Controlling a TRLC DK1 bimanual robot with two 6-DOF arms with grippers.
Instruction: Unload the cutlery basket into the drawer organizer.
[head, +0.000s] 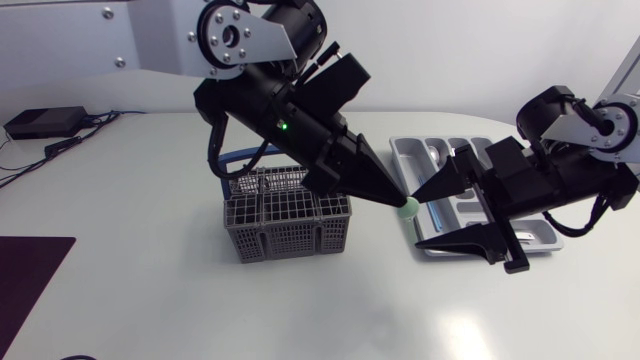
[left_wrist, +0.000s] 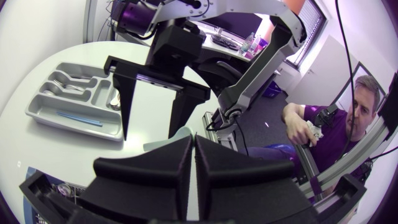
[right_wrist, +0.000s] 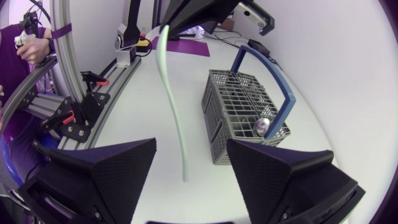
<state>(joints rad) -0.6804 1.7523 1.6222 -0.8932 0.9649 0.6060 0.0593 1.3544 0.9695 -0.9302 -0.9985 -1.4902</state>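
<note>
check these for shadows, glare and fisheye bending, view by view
head view: soft shadows beside the cutlery basket and drawer organizer on the white table, a bright glare patch at the bottom, right of centre; right wrist view: fisheye, so the pale green utensil may only look curved; left wrist view: the left gripper looms dark in the foreground

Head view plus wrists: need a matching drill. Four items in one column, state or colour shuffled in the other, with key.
Things:
1. left gripper
2. right gripper
3. basket handle
4. drawer organizer

States:
A. blue
B. open
C. grey, spoons inside
D. shut on pale green utensil

Pairs: 1-D, 2-B, 3-A, 4-C
</note>
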